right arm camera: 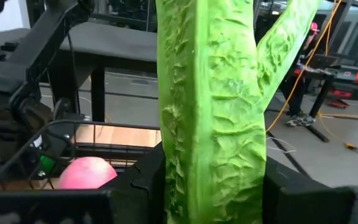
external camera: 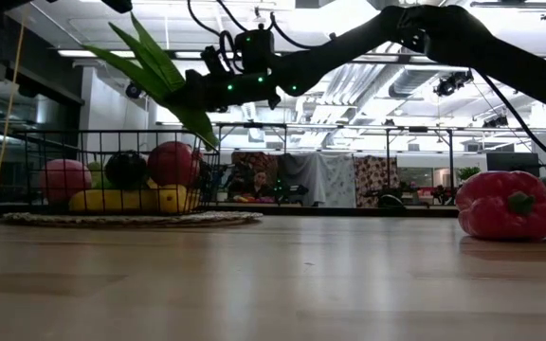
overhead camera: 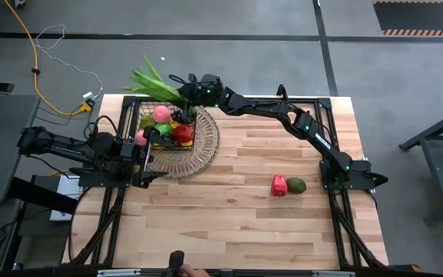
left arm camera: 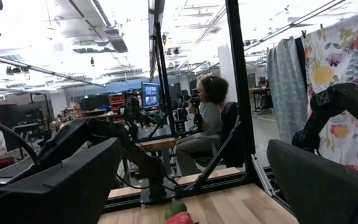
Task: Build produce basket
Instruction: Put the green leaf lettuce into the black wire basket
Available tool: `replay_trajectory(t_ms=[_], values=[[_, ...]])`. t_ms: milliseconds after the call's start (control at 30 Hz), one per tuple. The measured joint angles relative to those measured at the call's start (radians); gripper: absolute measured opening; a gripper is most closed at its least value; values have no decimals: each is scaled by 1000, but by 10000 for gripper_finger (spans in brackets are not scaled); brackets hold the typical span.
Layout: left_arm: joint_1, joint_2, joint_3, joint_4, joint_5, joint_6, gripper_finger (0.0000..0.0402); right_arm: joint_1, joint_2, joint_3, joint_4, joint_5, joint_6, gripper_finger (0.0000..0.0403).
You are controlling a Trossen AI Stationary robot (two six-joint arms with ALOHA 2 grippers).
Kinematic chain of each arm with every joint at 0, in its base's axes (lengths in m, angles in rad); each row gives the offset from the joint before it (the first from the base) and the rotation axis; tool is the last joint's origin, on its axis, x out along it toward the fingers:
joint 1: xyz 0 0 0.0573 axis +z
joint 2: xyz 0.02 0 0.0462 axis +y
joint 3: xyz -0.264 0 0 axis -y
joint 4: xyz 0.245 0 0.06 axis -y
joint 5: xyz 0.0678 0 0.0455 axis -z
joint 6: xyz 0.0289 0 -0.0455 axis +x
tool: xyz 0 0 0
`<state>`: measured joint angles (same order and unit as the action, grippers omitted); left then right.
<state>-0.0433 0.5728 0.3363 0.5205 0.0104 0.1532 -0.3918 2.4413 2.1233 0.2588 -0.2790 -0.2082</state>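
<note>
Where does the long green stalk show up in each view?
High: green stalk over the basket's far-left corner, in the right gripper.
Low: upper left, above the basket.
Left wrist: not in it.
Right wrist: fills the centre.
Shared landmark: the basket.

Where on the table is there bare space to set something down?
Bare wood spans the near half, in front of the red toy pepper and green avocado. The far-left corner is crowded: black wire basket on round wicker tray, both grippers there.
</note>
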Motion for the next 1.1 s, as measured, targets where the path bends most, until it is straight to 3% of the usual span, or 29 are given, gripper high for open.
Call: replay_trajectory(t_ms=[467, 833, 1100], values=[[0, 0, 0, 0, 0, 0, 392, 1, -2, 0, -45, 0, 27, 143], [0, 0, 0, -7, 0, -1, 392, 1, -2, 0, -50, 0, 25, 232], [0, 0, 0, -9, 0, 0, 392, 6, -2, 0, -50, -16, 25, 245]])
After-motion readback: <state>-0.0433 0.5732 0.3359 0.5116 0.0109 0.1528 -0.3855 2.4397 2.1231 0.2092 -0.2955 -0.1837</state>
